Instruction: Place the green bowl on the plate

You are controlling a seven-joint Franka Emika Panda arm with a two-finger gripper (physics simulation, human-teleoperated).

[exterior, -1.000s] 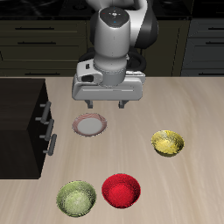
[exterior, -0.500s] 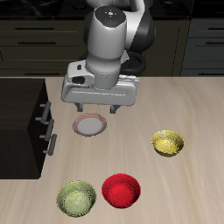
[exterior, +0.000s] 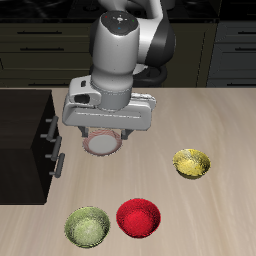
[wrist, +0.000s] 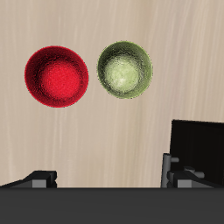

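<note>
Resting near the wooden surface's point(exterior: 215, 125) front edge, the small olive-green bowl point(exterior: 88, 226) with its pale speckled inside sits just beside the glossy red bowl point(exterior: 138, 217). The pink-rimmed plate point(exterior: 103, 144) lies farther back, partly hidden beneath the pincer point(wrist: 109, 178), whose fingers stand apart and hold nothing.

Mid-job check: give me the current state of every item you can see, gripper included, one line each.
Green bowl: upright on the table, empty, not gripped.
Red bowl: upright, empty, beside the green bowl, apart from it.
Yellow bowl: upright on the table, alone.
Plate: flat on the table, partly hidden by the arm, nothing seen on it.
Gripper: open, empty, above the table.
Dark cabinet: drawers closed.
</note>
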